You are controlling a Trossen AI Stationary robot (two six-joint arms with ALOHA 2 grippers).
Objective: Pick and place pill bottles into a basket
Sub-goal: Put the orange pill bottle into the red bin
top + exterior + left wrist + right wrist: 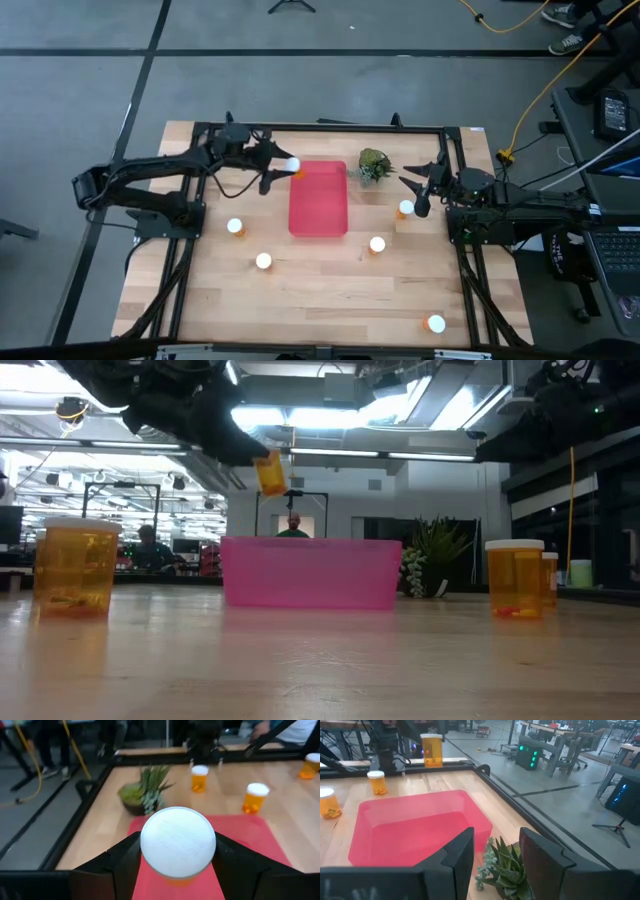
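High view caught the left pincer [285,167] clamped on a small orange translucent pill bottle with a white cap [292,164], lifted near the far left corner of the flat red-pink rectangular basket [318,199]. Risky spot: released there, it could clip the low wall and roll across the wooden bench [330,290]. Right pincer [425,190] waited, fingers parted, by the small green plant [373,165]. Count: six bottles, five on the bench, none in the one basket.
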